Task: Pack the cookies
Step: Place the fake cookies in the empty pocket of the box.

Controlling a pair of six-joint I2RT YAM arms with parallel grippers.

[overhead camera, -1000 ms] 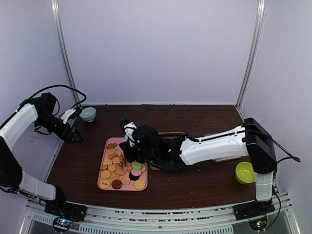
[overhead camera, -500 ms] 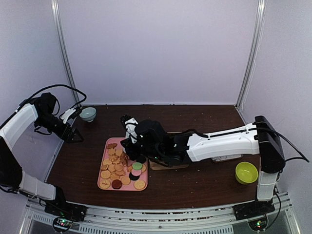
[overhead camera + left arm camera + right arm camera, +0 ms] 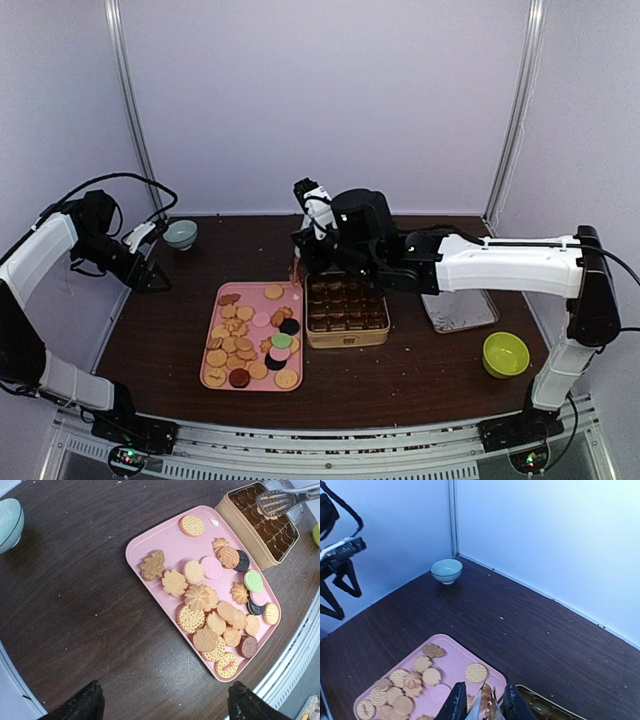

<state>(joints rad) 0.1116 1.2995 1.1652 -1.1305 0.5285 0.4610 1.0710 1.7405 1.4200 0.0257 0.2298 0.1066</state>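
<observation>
Dark wooden tabletop [image 3: 160,335] carries the pink tray [image 3: 162,542] where I see the cookies [image 3: 200,597] scattered, just beside the gold tin [image 3: 347,305], while my right pincer [image 3: 482,705] is clamped on the metal tongs [image 3: 277,500] over that tin and my left pincer [image 3: 150,278] hangs spread wide near the teal bowl [image 3: 181,234].

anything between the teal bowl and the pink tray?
Nothing: only bare dark table lies between the teal bowl and the pink tray. It shows best in the left wrist view, and the right wrist view agrees.
</observation>
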